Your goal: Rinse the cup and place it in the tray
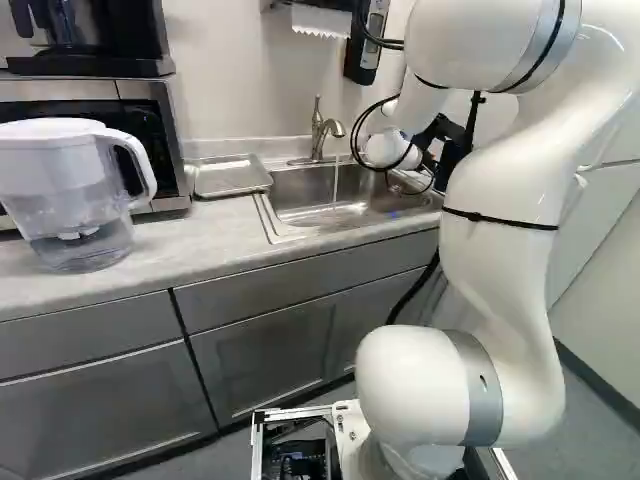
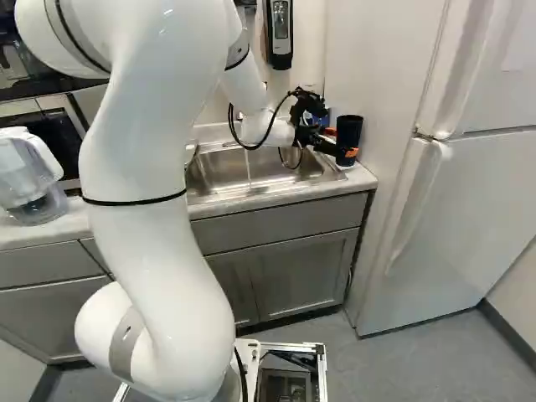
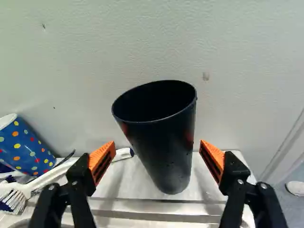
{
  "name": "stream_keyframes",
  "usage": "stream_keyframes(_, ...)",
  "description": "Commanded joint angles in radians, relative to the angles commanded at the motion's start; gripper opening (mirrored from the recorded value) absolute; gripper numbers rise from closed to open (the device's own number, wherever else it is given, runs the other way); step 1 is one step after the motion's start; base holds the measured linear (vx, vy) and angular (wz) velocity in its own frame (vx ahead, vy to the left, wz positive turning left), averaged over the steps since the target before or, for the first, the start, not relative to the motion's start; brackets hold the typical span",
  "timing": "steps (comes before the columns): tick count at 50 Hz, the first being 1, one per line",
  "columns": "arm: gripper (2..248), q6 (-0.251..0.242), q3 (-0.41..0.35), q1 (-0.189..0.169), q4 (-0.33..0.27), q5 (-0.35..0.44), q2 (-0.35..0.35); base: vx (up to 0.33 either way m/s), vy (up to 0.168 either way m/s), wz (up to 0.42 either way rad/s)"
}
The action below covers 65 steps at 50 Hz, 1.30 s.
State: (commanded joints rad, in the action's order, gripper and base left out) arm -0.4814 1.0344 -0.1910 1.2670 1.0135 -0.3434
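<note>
Black cup (image 3: 164, 137) upright beside sink (image 2: 219, 172), interior too dark to read | gripper (image 2: 338, 142) spread wide, a finger apart from either side, holding nothing | cup hidden in left base view | dotted cup (image 3: 23, 147) partly cut off

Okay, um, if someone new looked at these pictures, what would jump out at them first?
Probably the big white arm, filling the right of the left base view. Next, in the wrist view, a dark cup between the gripper's open, orange-padded fingers, with a polka-dotted blue cup leaning near a white brush. Water also runs from the faucet into the sink.
</note>
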Motion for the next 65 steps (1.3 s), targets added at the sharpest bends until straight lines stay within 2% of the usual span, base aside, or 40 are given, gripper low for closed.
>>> stream_keyframes(3,240,0.0,0.0,0.0,0.0,0.0,0.0,0.0,0.0,0.0)
stream_keyframes(4,203,0.0,0.0,0.0,0.0,0.0,0.0,0.0,0.0,0.0)
stream_keyframes(8,203,0.0,0.0,0.0,0.0,0.0,0.0,0.0,0.0,0.0)
stream_keyframes(9,165,0.0,0.0,0.0,0.0,0.0,0.0,0.0,0.0,0.0)
stream_keyframes(14,165,0.0,0.0,0.0,0.0,0.0,0.0,0.0,0.0,0.0)
stream_keyframes(15,131,0.0,0.0,0.0,0.0,0.0,0.0,0.0,0.0,0.0)
stream_keyframes(19,131,0.0,0.0,0.0,0.0,0.0,0.0,0.0,0.0,0.0)
stream_keyframes(20,122,0.0,0.0,0.0,0.0,0.0,0.0,0.0,0.0,0.0)
stream_keyframes(65,122,0.0,0.009,0.013,-0.005,-0.013,0.082,0.0,0.0,0.0)
